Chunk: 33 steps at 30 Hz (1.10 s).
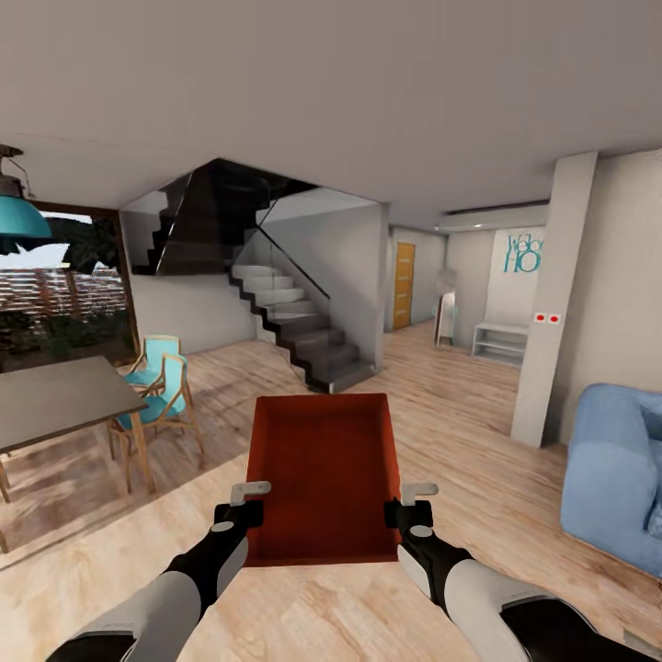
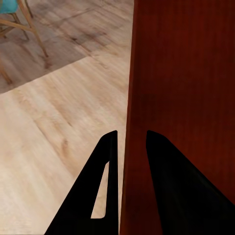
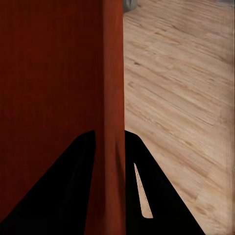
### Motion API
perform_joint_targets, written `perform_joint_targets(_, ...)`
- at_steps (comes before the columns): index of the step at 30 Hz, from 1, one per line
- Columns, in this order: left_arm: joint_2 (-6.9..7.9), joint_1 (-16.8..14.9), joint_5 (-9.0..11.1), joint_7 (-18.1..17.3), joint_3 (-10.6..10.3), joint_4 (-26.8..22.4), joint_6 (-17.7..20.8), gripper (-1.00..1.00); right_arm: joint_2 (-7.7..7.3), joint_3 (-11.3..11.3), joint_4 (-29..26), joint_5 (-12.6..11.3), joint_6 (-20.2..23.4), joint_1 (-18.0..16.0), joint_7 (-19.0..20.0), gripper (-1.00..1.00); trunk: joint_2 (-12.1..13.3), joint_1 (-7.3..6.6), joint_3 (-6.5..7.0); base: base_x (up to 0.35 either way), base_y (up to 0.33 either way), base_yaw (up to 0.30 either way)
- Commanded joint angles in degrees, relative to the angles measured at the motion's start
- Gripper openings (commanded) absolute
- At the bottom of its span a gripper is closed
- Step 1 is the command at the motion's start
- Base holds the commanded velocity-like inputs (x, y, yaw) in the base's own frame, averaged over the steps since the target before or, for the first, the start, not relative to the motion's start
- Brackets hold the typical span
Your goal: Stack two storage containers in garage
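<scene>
The light wood-plank floor point(image 1: 303, 607) runs across an open room toward a dark staircase point(image 1: 294, 322) with a glass side panel, and beyond it a short hall ends at an orange-wood door point(image 1: 404, 285). A pale square pillar point(image 1: 554, 303) stands at the right, with a blue sofa point(image 1: 614, 473) just past it. At the left a grey table point(image 1: 55, 400) has turquoise chairs point(image 1: 158, 391) with wooden legs at its far end, and a teal lamp point(image 1: 18, 216) hangs above.

An orange-red storage container point(image 1: 322, 473) is held open side up in front of the robot, above the plank floor, between both arms. The left pincer point(image 1: 250, 501) is clamped on the container's left wall, one finger point(image 2: 105, 191) outside and one inside. The right pincer point(image 1: 405, 504) is clamped on the right wall in the same way, its fingers point(image 3: 142, 196) straddling the thin wall.
</scene>
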Motion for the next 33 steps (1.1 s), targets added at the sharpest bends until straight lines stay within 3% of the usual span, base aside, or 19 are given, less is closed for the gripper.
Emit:
perform_joint_targets(1, 1.11, 0.03, -0.07, 0.58, 0.97, 0.23, -0.23, -1.0, 0.0, -1.16, -0.11, 0.19, -1.81, -0.08, -0.83, -1.0, -0.03, 0.05, -0.01, 0.331, 0.078, -0.147)
perform_joint_targets(33, 1.11, 0.02, -0.08, 0.53, 0.9, 0.23, -0.23, -1.0, -0.02, -1.16, -0.07, 0.04, -1.72, -0.08, -0.74, -1.0, -0.03, 0.05, -0.01, 0.331, 0.014, -0.031)
